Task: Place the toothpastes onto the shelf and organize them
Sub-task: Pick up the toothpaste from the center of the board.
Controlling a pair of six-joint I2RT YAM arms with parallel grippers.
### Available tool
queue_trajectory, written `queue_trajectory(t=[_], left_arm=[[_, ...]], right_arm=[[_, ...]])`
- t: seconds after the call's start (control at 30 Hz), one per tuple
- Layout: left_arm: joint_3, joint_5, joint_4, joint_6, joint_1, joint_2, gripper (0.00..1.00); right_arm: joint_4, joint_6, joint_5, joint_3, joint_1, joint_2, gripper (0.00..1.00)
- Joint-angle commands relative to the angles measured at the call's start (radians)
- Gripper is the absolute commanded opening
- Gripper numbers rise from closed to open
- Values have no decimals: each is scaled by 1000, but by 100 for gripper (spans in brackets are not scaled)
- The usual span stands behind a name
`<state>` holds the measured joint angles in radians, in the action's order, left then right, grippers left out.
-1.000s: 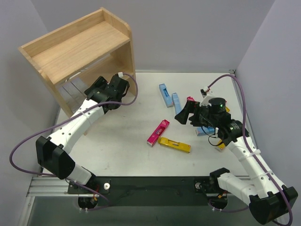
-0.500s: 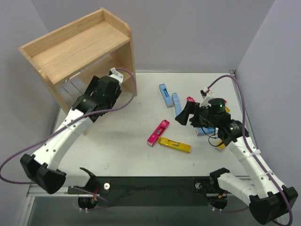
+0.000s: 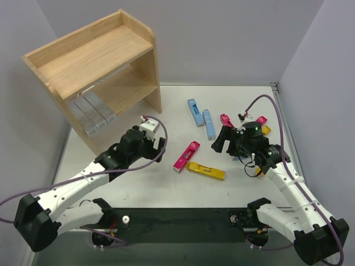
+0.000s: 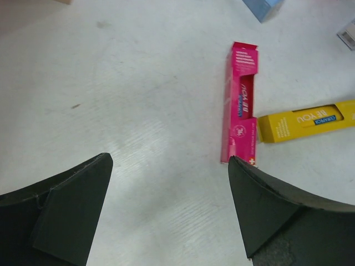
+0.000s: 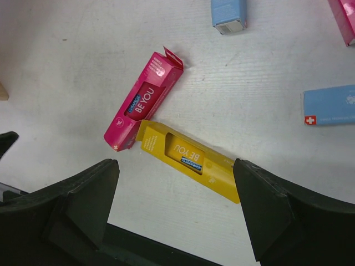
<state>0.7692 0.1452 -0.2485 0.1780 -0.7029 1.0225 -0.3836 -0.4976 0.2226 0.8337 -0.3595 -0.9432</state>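
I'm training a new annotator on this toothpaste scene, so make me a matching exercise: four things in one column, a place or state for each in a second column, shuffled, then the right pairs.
Things
1. silver-grey cartons
2. yellow carton
3. left gripper
4. pair of light blue cartons

Places or states
A. open and empty
B. one end against the magenta carton
C. on the lower tier of the shelf
D. lying side by side on the table

Pairs: 1-C, 2-B, 3-A, 4-D
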Motion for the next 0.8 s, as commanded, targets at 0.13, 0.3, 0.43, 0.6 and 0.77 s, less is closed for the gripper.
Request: queue_trajectory(t=[0.13, 0.3, 0.43, 0.6, 0.77], left_arm=[[-16, 51, 348, 14, -217, 218, 96], [-30, 123, 429, -6, -309, 359, 92], [-34, 183, 485, 26, -345, 435, 91], [-42, 197, 500, 48, -346, 481, 84], [-83, 197, 506, 43, -345, 472, 74]], right_arm=[[-29, -30, -71, -36, 4, 40, 88], [-34, -38, -69, -42, 5, 35, 88], [-44, -33, -69, -41, 5, 43, 88], [-67, -24, -69, -44, 7, 58, 88], [-81, -18, -69, -44, 11, 69, 88]])
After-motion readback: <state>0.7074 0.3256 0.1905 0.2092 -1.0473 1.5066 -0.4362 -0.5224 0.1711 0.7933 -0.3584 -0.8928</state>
